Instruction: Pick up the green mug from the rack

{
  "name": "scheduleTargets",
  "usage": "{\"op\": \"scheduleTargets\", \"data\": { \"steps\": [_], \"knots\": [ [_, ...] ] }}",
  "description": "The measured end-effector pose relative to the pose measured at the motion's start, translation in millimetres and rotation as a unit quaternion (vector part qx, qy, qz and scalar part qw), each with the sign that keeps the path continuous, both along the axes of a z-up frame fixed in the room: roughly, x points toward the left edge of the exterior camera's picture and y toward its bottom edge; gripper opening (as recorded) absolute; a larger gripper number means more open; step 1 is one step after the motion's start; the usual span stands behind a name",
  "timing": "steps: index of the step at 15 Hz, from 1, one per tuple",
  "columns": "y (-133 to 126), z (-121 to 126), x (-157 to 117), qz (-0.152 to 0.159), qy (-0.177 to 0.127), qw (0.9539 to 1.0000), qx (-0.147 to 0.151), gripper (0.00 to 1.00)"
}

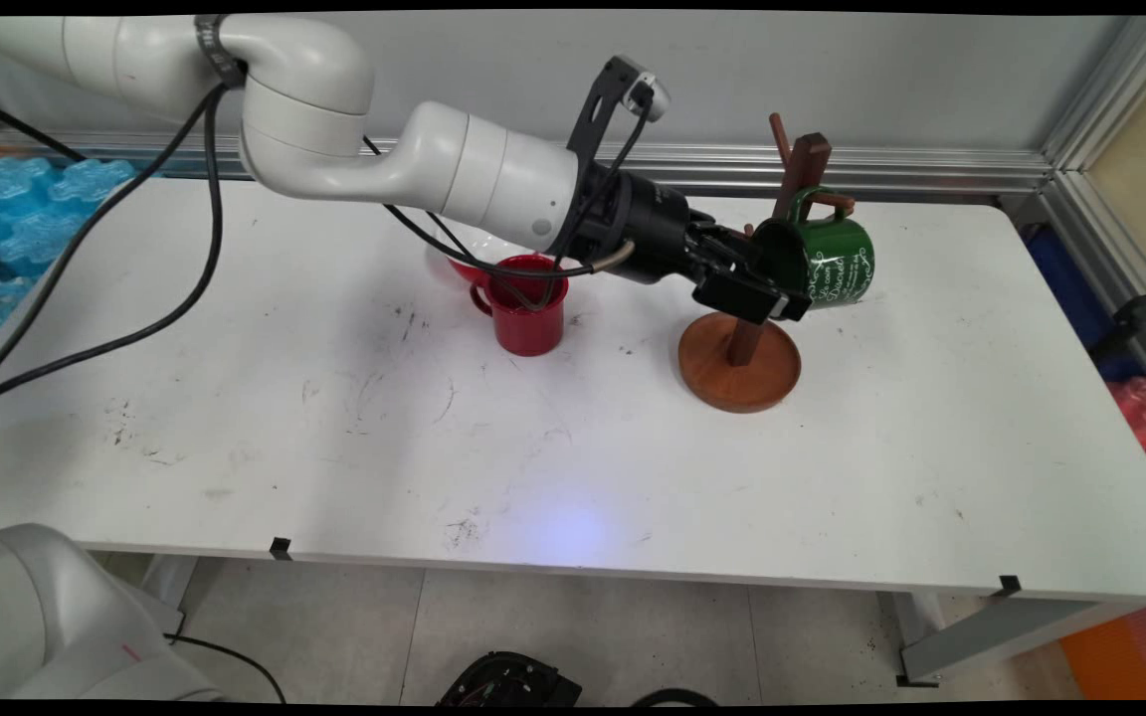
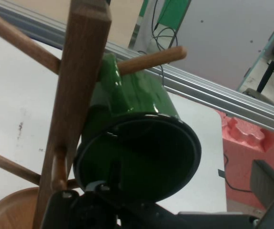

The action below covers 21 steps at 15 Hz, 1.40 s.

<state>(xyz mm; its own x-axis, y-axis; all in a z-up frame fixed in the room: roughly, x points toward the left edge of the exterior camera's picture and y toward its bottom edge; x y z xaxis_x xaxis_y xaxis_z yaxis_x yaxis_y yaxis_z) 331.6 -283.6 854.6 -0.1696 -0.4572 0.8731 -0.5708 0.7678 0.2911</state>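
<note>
Main view: glossy green mug (image 1: pixel 825 261) hangs on wooden peg rack (image 1: pixel 744 350).

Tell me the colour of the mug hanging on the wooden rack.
Dark green with white lettering on its side; the mug shows best in the main view.

The gripper (image 1: pixel 770 283) is at the mouth of a green mug (image 1: pixel 825 261). The mug lies on its side, up on a wooden rack (image 1: pixel 744 346), with its handle over a peg. A red mug (image 1: pixel 529 316) stands on the white table (image 1: pixel 573 438), left of the rack. A white bowl (image 1: pixel 462 251) sits just behind it.
</note>
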Motion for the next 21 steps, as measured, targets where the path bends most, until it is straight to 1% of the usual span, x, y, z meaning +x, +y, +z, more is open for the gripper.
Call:
{"op": "scheduleTargets", "data": {
  "steps": [15,19,20,21],
  "knots": [
    [-10.7,-10.6,-20.5,0.037,0.002,0.9992,0.016,1.00],
    [-12.6,-11.7,-24.1,0.041,0.002,0.9990,0.017,1.00],
    [-12.6,-11.7,-24.7,0.041,0.003,0.9990,0.017,0.00],
    [-12.5,-11.5,-26.2,0.041,0.004,0.9990,0.017,0.00]
  ]
}}
